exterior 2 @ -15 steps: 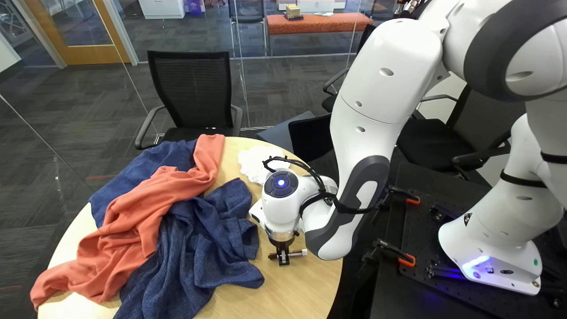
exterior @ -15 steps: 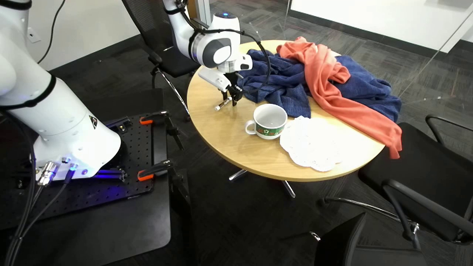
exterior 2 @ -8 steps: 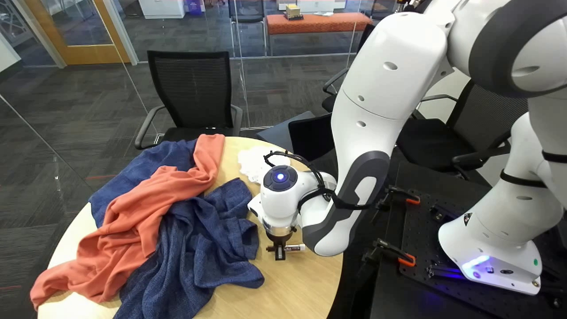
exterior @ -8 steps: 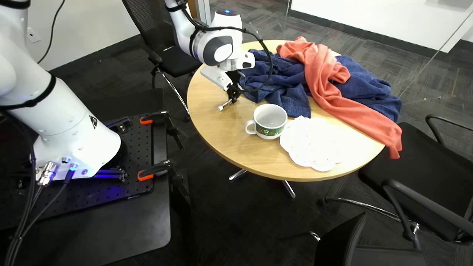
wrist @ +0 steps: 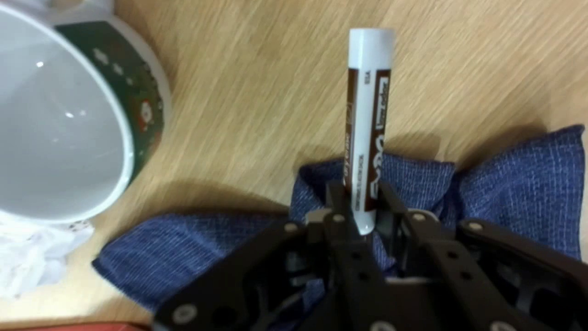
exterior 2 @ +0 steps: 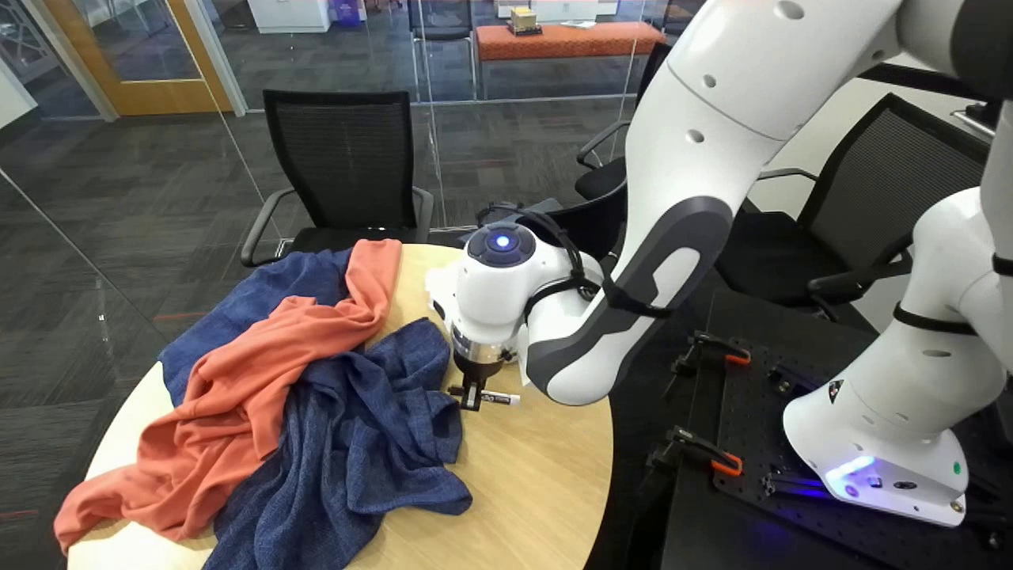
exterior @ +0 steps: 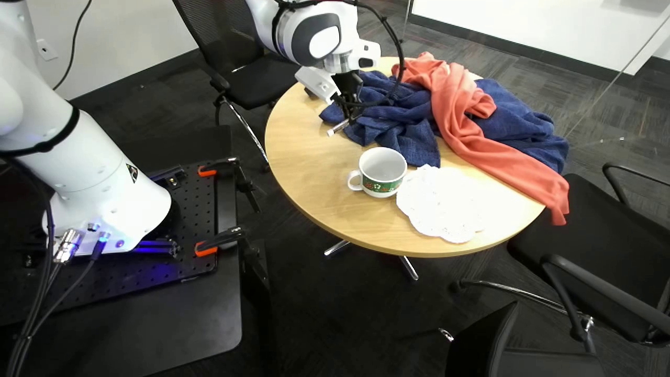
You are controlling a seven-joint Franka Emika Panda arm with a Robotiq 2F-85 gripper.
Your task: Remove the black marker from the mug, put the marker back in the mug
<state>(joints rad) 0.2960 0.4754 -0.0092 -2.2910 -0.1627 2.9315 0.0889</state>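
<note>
The marker (wrist: 367,110), white with a dark brown label band and a white end, is held in my gripper (wrist: 360,195). It points out sideways from the fingers. The marker also shows in both exterior views (exterior: 339,127) (exterior 2: 500,397). My gripper (exterior: 352,116) is shut on it, raised over the edge of the blue cloth. The mug (exterior: 381,173), white with a green patterned band, stands upright on the table with its handle to the side. Its inside looks empty. The mug's wall (wrist: 142,99) is at the left in the wrist view. The arm hides it in an exterior view.
A crumpled blue cloth (exterior: 392,136) lies under and beside the gripper. An orange cloth (exterior: 466,123) lies over it. A flat white lacy cloth (exterior: 445,207) lies next to the mug on the round table (exterior: 314,193). Black chairs (exterior 2: 340,166) stand around.
The gripper was around the marker low at the table, then closed on it. It has since lifted the marker and moved toward the blue cloth. The mug has not moved.
</note>
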